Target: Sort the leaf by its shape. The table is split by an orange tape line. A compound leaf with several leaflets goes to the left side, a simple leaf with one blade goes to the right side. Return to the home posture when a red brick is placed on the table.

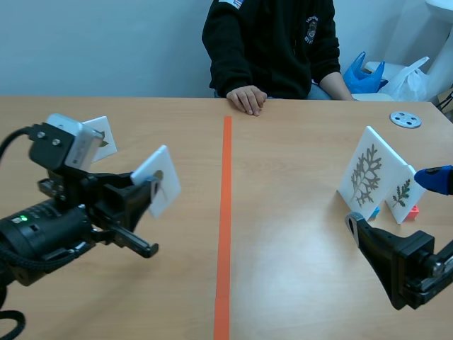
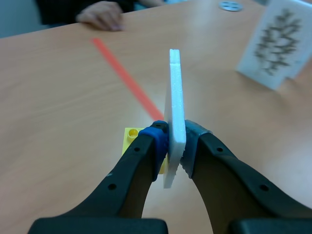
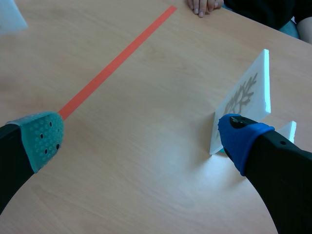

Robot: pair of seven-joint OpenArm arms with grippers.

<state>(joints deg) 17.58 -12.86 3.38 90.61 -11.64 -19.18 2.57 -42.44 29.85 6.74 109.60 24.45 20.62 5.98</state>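
My left gripper (image 1: pixel 147 194) is shut on a white leaf card (image 1: pixel 158 178) over the left half of the table. From the left wrist view the card (image 2: pixel 174 109) stands edge-on between the pads, with a yellow brick (image 2: pixel 130 138) at its foot. Its leaf print is mostly hidden. My right gripper (image 1: pixel 393 200) stands open low on the right side, with nothing between its fingers (image 3: pixel 141 136). Just ahead of it stand a large card with a lobed, branching leaf (image 1: pixel 366 170) and a smaller card with a sprig of leaflets (image 1: pixel 401 193).
An orange tape line (image 1: pixel 225 212) splits the table. Another white card (image 1: pixel 102 137) stands at the far left behind my left arm. A person's hand (image 1: pixel 246 98) rests at the far edge. A grey disc (image 1: pixel 405 119) lies at the back right. A small red block (image 1: pixel 412 210) sits at the smaller card's foot.
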